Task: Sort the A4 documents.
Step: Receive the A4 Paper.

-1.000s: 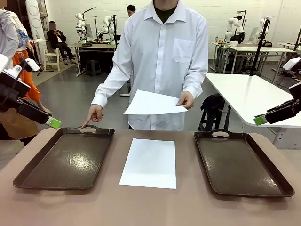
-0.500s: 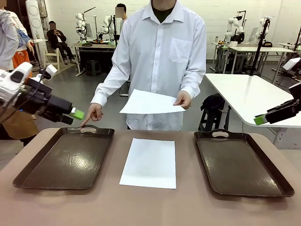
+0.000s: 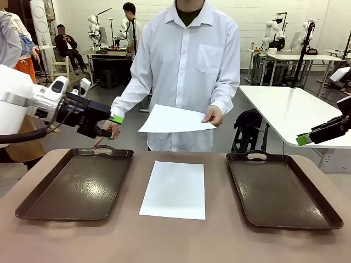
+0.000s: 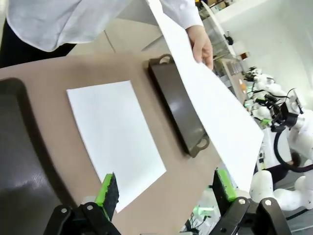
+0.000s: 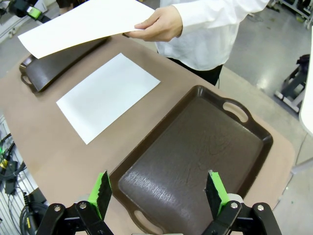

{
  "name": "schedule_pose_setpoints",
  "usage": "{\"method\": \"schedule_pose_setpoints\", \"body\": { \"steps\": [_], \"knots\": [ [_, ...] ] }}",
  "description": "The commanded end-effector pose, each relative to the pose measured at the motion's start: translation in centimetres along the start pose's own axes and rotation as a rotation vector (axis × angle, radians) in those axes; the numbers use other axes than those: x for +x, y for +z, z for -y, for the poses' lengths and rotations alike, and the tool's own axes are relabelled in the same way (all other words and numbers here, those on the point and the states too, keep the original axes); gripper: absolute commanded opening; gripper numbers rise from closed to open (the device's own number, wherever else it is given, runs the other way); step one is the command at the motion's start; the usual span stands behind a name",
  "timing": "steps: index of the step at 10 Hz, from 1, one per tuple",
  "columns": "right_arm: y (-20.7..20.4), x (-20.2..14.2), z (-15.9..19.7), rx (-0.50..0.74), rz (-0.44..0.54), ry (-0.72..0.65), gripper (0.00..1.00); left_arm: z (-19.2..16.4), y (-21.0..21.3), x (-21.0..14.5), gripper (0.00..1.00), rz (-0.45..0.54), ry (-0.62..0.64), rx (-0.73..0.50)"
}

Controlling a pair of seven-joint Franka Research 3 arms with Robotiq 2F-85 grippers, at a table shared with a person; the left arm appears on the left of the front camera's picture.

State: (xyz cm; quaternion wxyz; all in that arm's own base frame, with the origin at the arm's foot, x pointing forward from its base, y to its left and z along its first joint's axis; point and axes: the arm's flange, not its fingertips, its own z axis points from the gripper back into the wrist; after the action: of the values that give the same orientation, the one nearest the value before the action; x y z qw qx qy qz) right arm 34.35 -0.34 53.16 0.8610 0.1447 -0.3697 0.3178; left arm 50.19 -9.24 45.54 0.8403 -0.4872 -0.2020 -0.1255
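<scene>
A glossy dark brown left tray point(image 3: 71, 189) and right tray point(image 3: 279, 192) flank a thin, flat white A4 sheet point(image 3: 174, 189) on the tan table point(image 3: 175, 241). The left gripper point(image 3: 111, 127), jaws apart, has swung inward above the left tray's far handle; the right gripper point(image 5: 159, 186) stays spread, empty. A person's hand point(image 3: 214, 116) holds a second sheet point(image 3: 173, 119), blank and slightly bowed, above.
</scene>
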Motion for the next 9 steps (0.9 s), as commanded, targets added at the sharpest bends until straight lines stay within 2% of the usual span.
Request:
{"method": "schedule_pose_setpoints", "body": {
  "steps": [1, 9],
  "knots": [
    [-0.1, 0.0, 0.1, 0.005, 0.002, -0.003, 1.0, -0.6, -1.1, 2.1, 1.0, 0.008, 0.009, -0.098],
    [-0.1, 0.0, 0.1, 0.005, 0.002, -0.003, 1.0, -0.1, -9.8, 4.8, 1.0, -0.102, 0.128, -0.379]
  ]
}}
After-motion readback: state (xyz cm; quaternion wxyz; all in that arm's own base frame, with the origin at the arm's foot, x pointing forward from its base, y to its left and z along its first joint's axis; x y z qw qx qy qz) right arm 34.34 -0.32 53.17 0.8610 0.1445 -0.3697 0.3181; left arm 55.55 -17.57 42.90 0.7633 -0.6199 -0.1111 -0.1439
